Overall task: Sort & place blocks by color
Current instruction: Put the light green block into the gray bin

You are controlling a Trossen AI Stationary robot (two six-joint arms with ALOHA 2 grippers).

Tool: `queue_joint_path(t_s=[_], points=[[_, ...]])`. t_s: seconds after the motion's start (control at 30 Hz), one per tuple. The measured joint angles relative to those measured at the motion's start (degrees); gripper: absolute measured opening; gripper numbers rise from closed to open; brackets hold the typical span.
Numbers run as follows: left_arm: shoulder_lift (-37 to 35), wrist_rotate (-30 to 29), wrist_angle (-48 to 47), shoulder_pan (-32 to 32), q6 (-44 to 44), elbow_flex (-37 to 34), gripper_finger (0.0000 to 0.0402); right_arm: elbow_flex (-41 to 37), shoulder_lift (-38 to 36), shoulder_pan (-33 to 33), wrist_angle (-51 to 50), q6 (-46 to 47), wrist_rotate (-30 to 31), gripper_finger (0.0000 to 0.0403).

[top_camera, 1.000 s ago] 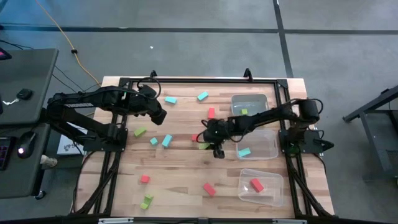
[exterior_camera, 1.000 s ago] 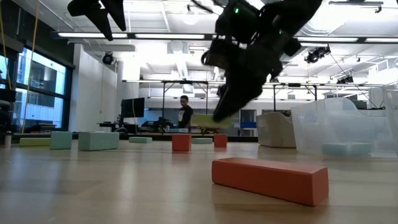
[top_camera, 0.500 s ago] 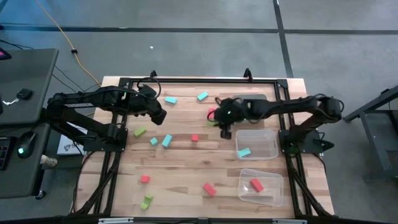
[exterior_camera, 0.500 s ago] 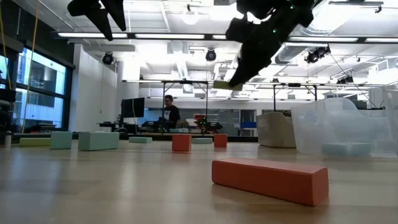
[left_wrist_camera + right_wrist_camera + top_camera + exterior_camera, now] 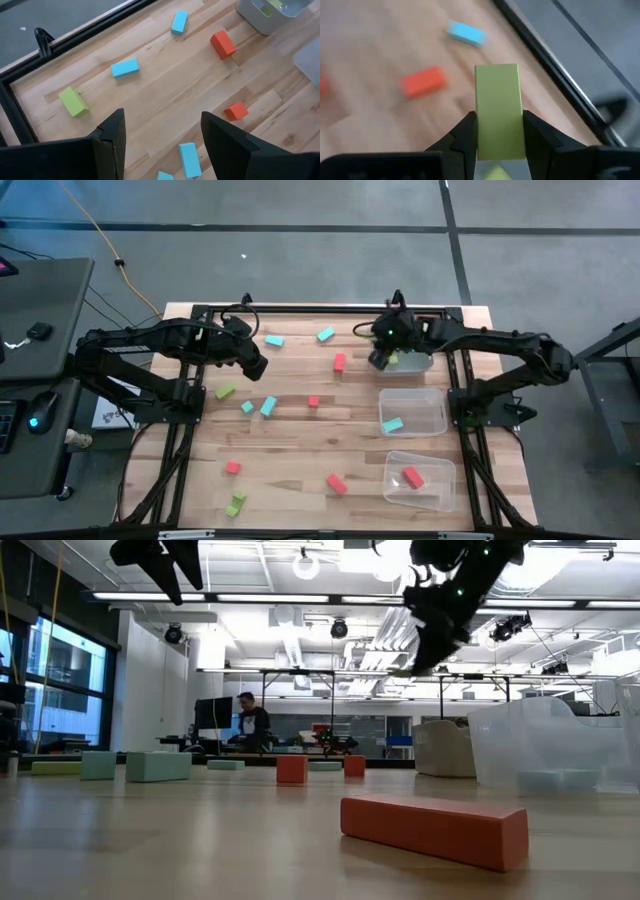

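Observation:
My right gripper [image 5: 380,359] is shut on a lime green block [image 5: 499,110] and hangs above the left rim of the far clear bin [image 5: 410,340]; in the low view it [image 5: 432,645] is high above the table. Another green block [image 5: 394,360] lies in that bin. My left gripper [image 5: 167,145] stands open and raised over the table's far left [image 5: 255,365], touching nothing. Loose blocks lie flat on the wood: blue [image 5: 274,340], red [image 5: 340,362], green [image 5: 224,392]. My right gripper pinches the green block's two long sides [image 5: 479,131] between its two fingers [image 5: 465,136], at the end nearer the wrist. The fingers slant down and lie along the block, whose far end sticks out past the fingertips. It is lifted clear of table and bin.
The middle bin [image 5: 432,415] holds a blue block [image 5: 392,424]; the near bin [image 5: 440,480] holds a red block [image 5: 412,477]. More blocks lie at the near left [image 5: 233,468] and near middle [image 5: 336,483]. A black frame rail [image 5: 300,308] runs along the far edge.
My right gripper has carried the green block from the table's middle up and toward the far right, to the far bin's left rim, turning as it went. The block stays in its fingers, clear of the table. The left arm has kept still.

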Motion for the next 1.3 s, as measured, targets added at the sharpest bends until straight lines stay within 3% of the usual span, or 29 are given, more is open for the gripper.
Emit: queue_joint_path(t_s=[0.17, 0.67, 0.93, 1.3], points=[[0.0, -0.92, 0.02, 0.15, 3.12, 0.0, 0.0182, -0.01, -0.41, -2.38, -9.6, 13.32, 5.51, 0.0101], [0.0, -1.83, 0.04, 8.49, 15.06, 0.0, 0.0182, -0.02, -0.16, -6.96, -17.98, 34.65, 3.1, 0.0101], [0.0, -2.82, 0.37, 14.81, 21.09, 0.0, 0.0182, -0.02, 3.82, -9.22, -20.37, 38.45, -5.23, 0.0101], [0.0, -2.78, 0.41, 19.15, 24.62, 0.0, 0.0182, -0.04, 11.31, -9.29, -23.44, 39.62, -7.03, 0.0101]])
